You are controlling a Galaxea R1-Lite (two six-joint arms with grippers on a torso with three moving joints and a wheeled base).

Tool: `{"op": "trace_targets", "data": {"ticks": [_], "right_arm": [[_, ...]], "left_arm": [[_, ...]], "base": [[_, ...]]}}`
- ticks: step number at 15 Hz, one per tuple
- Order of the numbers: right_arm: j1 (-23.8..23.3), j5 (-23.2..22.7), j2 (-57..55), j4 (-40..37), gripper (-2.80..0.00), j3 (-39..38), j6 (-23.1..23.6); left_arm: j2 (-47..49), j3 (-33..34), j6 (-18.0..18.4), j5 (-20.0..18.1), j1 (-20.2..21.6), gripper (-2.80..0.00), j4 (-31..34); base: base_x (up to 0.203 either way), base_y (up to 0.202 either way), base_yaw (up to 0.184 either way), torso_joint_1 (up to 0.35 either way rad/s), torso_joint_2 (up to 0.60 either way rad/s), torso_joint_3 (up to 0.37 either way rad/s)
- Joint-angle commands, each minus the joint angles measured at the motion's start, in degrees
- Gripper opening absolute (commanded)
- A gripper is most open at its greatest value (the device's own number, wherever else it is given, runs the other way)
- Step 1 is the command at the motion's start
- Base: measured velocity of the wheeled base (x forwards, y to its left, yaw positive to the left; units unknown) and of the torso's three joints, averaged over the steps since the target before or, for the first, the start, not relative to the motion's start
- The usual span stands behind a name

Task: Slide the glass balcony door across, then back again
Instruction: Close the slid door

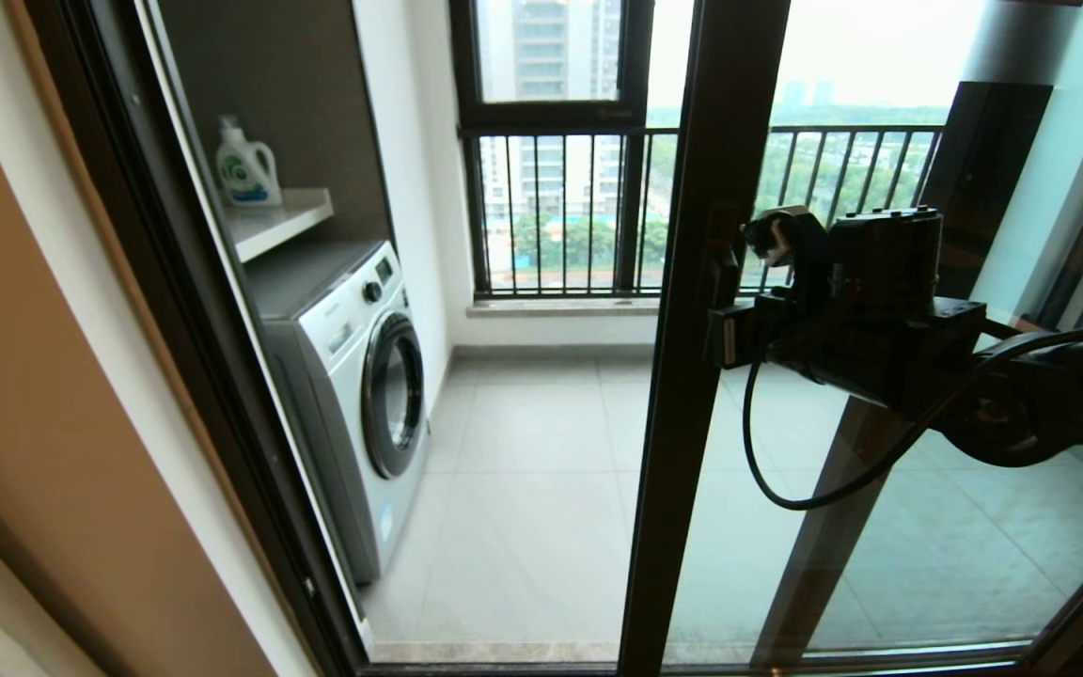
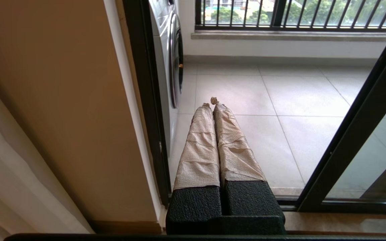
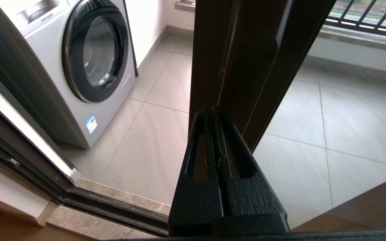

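The glass balcony door stands partly slid aside, its dark upright edge near the middle of the head view, with an open gap to its left. My right gripper reaches in from the right at the height of the short black bar handle. In the right wrist view this gripper is shut, nothing between its fingers, with the tips against the door's dark frame. My left gripper, its fingers wrapped in tan tape, is shut and held low by the left jamb, apart from the door frame.
A washing machine stands just inside the opening on the left, with a detergent bottle on a shelf above. The railed outer window closes the far side. The floor track runs along the threshold.
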State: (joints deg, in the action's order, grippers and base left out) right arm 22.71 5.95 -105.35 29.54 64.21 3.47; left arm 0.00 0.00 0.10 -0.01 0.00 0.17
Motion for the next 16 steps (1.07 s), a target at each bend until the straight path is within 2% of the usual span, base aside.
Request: {"op": "trace_targets", "data": {"ticks": [1,5,9,10,12,16], "right_arm": [[0.46,0.03,3.27,0.13,-2.80,-1.77,0.11],[1.60,0.02,13.97,-0.20,-2.80,-7.53,0.69],[2.27,0.12,29.76,-0.48,-2.80,-18.05,4.44],[1.99,0.46,32.38,-1.05,-2.80,-18.38,5.21],[-0.16,2.17,33.55,-4.44,-2.80,-14.12,5.90],[-8.70,2.44,29.50,-6.56,-2.80,-8.24,5.94]], "left_arm": [[0.09,0.00,-0.01,0.01,0.00,-2.80,0.00],[0.09,0.00,-0.01,0.01,0.00,-2.80,0.00],[0.09,0.00,-0.01,0.01,0.00,-2.80,0.00],[0.09,0.00,-0.01,0.01,0.00,-2.80,0.00],[0.09,0.00,-0.01,0.01,0.00,-2.80,0.00],[0.09,0.00,-0.01,0.01,0.00,-2.80,0.00]], "base": [[0.000,0.000,0.000,0.000,0.00,0.000],[0.000,0.000,0.000,0.000,0.00,0.000],[0.000,0.000,0.000,0.000,0.00,0.000],[0.000,0.000,0.000,0.000,0.00,0.000],[0.000,0.000,0.000,0.000,0.00,0.000],[0.000,0.000,0.000,0.000,0.00,0.000]]}}
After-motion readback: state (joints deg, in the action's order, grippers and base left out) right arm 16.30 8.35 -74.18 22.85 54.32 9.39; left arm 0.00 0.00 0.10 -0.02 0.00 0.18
